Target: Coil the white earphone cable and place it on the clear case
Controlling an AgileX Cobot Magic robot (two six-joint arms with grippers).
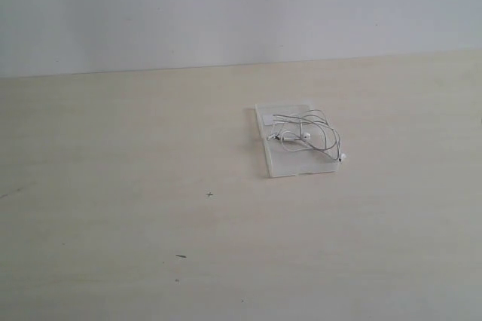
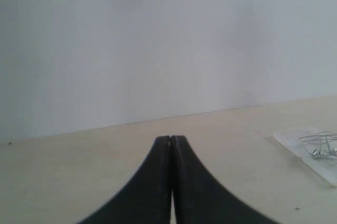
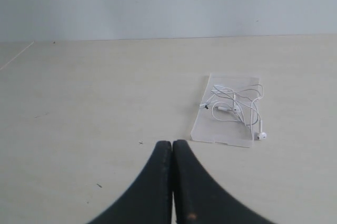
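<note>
The cable [image 1: 309, 134] lies bunched on the case [image 1: 300, 163], both hands [image 2: 171, 141] [image 3: 172, 145] pressed together, empty, well apart from it.

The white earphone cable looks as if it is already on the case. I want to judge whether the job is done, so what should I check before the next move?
1. White earphone cable rests on the clear case: ok.
2. Cable gathered into a neat coil: not ok; it lies in loose, uneven loops.
3. Whole cable inside the case's edges: not ok; one earbud pokes past the edge.
4. Left claw shut and empty: ok.
5. Right claw shut, empty and apart from the case: ok.
</note>
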